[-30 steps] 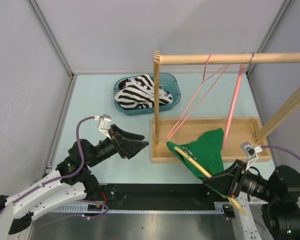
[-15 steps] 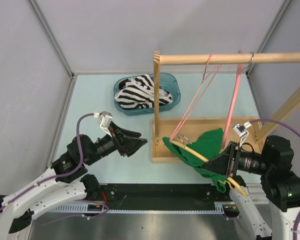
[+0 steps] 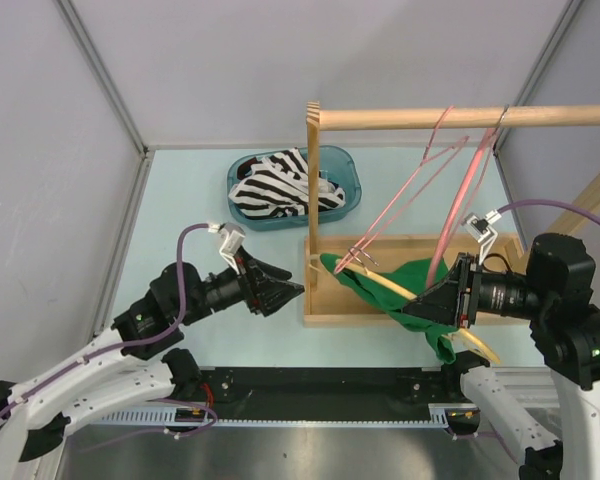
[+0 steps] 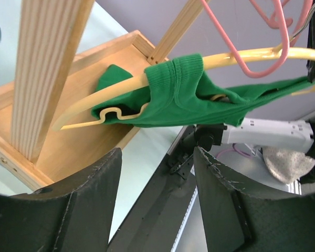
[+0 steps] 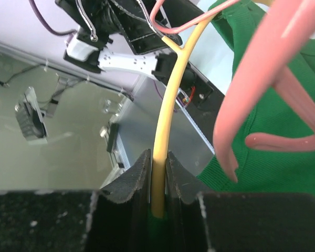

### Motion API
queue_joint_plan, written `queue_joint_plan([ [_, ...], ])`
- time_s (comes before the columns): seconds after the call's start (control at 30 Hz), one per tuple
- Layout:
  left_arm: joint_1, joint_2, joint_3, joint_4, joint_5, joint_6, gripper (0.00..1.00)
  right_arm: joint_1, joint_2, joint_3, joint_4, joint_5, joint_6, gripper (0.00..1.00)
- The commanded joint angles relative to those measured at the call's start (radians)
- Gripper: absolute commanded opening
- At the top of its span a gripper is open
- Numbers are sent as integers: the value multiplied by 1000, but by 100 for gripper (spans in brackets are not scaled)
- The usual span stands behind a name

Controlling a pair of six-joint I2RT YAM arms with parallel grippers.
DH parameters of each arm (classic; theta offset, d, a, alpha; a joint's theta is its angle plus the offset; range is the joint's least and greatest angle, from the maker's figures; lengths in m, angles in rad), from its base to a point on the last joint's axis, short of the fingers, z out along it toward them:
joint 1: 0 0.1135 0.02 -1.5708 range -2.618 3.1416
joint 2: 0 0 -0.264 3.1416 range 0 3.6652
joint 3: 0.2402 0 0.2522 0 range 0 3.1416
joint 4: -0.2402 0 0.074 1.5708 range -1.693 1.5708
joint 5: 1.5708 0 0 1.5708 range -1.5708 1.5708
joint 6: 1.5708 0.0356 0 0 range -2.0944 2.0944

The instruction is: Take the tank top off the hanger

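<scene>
Jaws pinching the hanger (image 5: 166, 105), right gripper (image 5: 157, 158) reaches leftward, apparently level.

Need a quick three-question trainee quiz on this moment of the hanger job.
1. True or false: the green tank top is completely off the yellow hanger.
2. Which jaws are shut on the hanger? A left jaws, B right jaws, C neither.
3. What lies in the blue tub?
Key: 1 false, a strap loops over the hanger; 2 B; 3 striped cloth.
</scene>
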State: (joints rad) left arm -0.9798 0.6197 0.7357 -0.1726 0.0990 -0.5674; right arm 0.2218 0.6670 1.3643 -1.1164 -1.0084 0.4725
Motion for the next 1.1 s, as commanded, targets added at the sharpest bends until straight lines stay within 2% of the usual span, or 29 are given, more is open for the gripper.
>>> queue_joint_plan([
  [0.0, -5, 26, 39, 50, 59, 17, 62, 72, 72, 96, -71, 60, -118, 0],
  [0.17, -7, 38, 37, 48, 77, 14, 62, 109, 86, 142, -114, 99, -149, 0],
  [0.37, -5, 49, 25, 53, 114, -9, 63, 122, 22, 72, -123, 79, -167, 0],
  [0.53, -16, 106, -2, 152, 188, -124, 63, 123, -14, 64, -138, 106, -175, 0],
  [0.63, -62, 124, -32, 218, 106, -161, 64, 108, -29, 61, -125, 113, -167, 0],
  [0.87, -164, 193, -12, 228, -83, -181, 66, 51, -63, 42, -88, 51, -132, 0],
  [1.07, -171, 265, 13, 260, -93, -196, 66, 42, -92, 13, -72, 33, -118, 0],
])
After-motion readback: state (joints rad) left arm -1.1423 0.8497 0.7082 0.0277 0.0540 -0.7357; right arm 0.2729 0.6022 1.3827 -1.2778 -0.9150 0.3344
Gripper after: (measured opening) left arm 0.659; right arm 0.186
